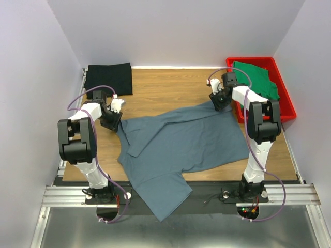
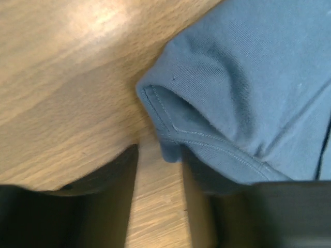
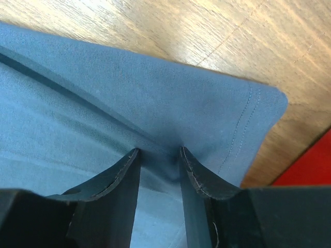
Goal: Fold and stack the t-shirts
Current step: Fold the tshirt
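A slate blue-grey t-shirt [image 1: 186,142] lies spread across the wooden table [image 1: 165,90], and its lower part hangs over the near edge. My left gripper [image 1: 113,120] is down at the shirt's left corner. In the left wrist view the left gripper [image 2: 159,150] stands open with bare wood in the gap, and the shirt's hem [image 2: 170,152] reaches just to its tips. My right gripper [image 1: 220,102] presses on the far right corner. The right wrist view shows the right gripper [image 3: 159,151] open, with cloth [image 3: 155,103] puckered between its tips.
A black t-shirt [image 1: 108,77] lies folded at the back left. A red plastic tray [image 1: 289,106] at the back right holds a green t-shirt [image 1: 256,77], close to the right gripper. White walls close in the table on three sides.
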{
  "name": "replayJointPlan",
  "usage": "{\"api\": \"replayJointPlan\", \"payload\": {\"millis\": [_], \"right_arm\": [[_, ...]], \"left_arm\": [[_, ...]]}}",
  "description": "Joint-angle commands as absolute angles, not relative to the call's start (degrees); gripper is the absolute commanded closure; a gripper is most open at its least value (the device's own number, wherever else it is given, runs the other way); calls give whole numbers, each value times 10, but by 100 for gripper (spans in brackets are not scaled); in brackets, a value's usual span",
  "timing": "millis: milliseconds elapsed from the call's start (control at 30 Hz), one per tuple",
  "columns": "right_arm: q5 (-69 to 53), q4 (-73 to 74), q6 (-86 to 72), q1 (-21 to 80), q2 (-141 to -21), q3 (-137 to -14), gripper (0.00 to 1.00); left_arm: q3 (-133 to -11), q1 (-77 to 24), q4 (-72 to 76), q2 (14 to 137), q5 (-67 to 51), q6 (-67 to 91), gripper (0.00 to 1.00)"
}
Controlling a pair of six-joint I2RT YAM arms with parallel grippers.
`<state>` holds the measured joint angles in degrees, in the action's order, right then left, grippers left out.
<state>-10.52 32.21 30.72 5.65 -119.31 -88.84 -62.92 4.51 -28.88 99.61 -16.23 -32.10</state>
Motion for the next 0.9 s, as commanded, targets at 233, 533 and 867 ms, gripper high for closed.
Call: {"api": "replayJointPlan", "payload": {"millis": [233, 533, 867], "right_arm": [[-67, 344, 264, 56, -1197, -895, 59], [-107, 375, 186, 69, -1201, -909, 55], [-134, 397, 177, 67, -1139, -961, 48]], "left_arm": [[-744, 84, -279, 1115, -91, -310, 100], [-993, 86, -369, 1242, -96, -324, 99], [-958, 103, -446, 1065, -265, -411, 54]]}}
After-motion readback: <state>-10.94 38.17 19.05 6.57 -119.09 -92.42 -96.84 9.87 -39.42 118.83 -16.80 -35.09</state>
